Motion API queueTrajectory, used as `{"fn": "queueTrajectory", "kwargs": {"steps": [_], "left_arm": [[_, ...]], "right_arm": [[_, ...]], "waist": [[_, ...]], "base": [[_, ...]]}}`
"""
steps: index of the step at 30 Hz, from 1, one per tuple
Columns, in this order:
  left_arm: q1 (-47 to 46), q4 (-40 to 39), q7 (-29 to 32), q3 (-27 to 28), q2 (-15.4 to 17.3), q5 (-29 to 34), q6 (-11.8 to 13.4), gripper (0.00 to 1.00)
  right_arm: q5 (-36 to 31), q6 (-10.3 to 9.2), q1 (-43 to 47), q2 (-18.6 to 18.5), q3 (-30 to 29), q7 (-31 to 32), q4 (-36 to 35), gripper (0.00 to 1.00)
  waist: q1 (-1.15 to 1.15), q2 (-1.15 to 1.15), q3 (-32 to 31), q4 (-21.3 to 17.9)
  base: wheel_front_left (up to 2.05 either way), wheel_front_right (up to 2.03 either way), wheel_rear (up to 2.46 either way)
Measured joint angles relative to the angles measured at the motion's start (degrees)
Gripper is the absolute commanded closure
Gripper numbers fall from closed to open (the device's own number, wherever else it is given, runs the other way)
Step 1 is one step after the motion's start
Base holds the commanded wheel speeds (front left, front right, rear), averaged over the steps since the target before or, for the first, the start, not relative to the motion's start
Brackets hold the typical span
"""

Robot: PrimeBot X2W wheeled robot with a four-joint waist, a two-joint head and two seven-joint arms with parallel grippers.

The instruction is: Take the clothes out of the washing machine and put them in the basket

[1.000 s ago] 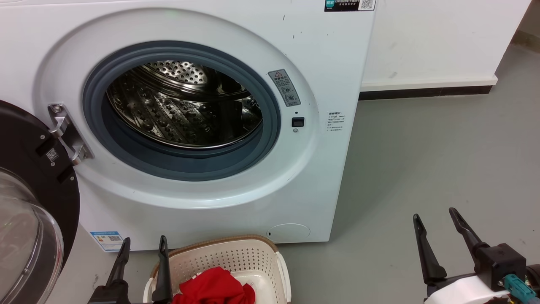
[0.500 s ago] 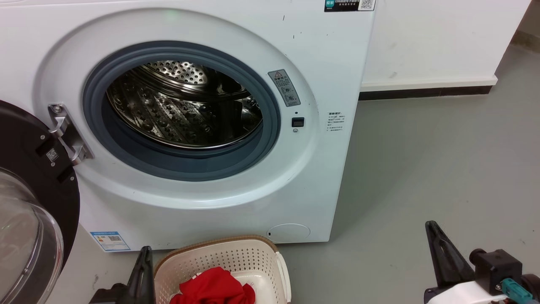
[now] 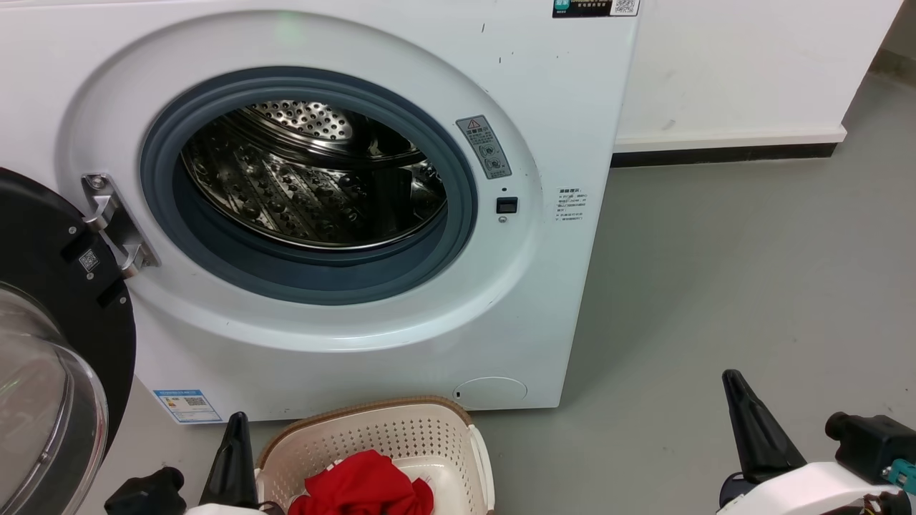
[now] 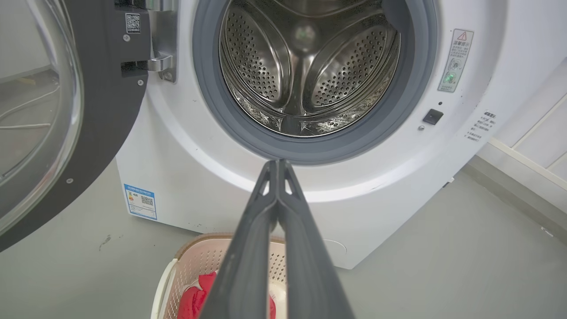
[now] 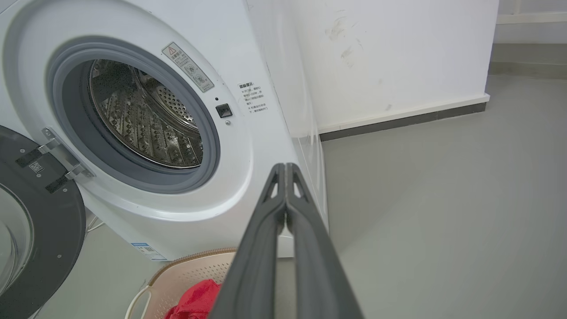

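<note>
In the head view, the washing machine (image 3: 558, 107) stands with its door (image 3: 43, 286) swung open; the red clothes (image 3: 361, 490) lie in the basket (image 3: 401, 429) on the floor (image 3: 715, 286) just before it. In the left wrist view, my left tool (image 4: 277, 163) is closed, fingers pressed together, gripping nothing. In the right wrist view, my right tool (image 5: 285, 166) is likewise closed and empty.

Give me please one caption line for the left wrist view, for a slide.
Shut left pincer facing the open washing machine, with the red clothes already in the basket below.
</note>
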Motion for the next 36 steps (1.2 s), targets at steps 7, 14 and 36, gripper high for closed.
{"fn": "queueTrajectory", "kwargs": {"steps": [7, 14, 36], "left_arm": [[-1.7, 1.0, 1.7, 0.4, -0.1, -8.0, -0.6, 1.0], [-2.9, 1.9, 3.2, 0.8, -0.2, -14.5, -1.3, 1.0], [-6.3, 4.2, 7.1, 2.1, -0.4, -31.3, -2.7, 1.0]], "right_arm": [[8.8, 0.0, -1.5, -0.4, 0.0, 0.0, 2.0, 1.0], [15.8, 0.0, -2.7, -0.6, -0.2, 0.1, 3.6, 1.0], [33.9, -0.01, -5.6, -1.1, -0.9, 0.8, 7.8, 1.0]], "waist": [[0.0, 0.0, 0.2, 0.1], [0.0, 0.0, 0.3, 0.2], [0.0, 0.0, 0.7, 0.5]], "base": [[0.0, 0.0, 0.0], [0.0, 0.0, 0.0], [0.0, 0.0, 0.0]]}}
